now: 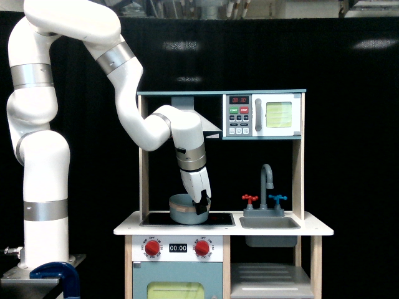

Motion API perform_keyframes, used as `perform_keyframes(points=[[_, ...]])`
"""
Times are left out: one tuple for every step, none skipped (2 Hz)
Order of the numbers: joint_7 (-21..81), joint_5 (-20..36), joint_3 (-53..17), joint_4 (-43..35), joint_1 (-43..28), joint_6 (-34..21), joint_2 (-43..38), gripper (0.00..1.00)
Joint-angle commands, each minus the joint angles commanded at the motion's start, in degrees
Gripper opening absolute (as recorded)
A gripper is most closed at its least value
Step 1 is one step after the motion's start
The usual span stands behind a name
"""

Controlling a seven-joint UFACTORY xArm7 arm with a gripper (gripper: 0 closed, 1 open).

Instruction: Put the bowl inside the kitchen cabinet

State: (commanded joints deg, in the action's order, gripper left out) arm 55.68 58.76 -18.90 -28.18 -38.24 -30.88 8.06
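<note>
Transport is about to begin: we judge the jaws of the gripper clamped on the rim of the bowl, tilted on the hob; next, carry it down to the kitchen cabinet.

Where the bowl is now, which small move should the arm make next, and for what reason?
Probably lift a little: the bowl, gripped at its rim by the gripper, is tilted on the stovetop, and the kitchen cabinet lies low on the exterior view's right.

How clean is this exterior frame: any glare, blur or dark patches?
Exterior view: sharp and evenly lit on the toy kitchen; faint smeared reflections on the black backdrop; the dark jaws stand out against the bowl, so they are easy to read; the cabinet is cropped by the bottom edge.
</note>
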Motion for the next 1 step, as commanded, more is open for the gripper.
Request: perform_keyframes(points=[[-2.74,-10.41,-2.60,-0.91,6.61,-6.27,3.90,0.00]])
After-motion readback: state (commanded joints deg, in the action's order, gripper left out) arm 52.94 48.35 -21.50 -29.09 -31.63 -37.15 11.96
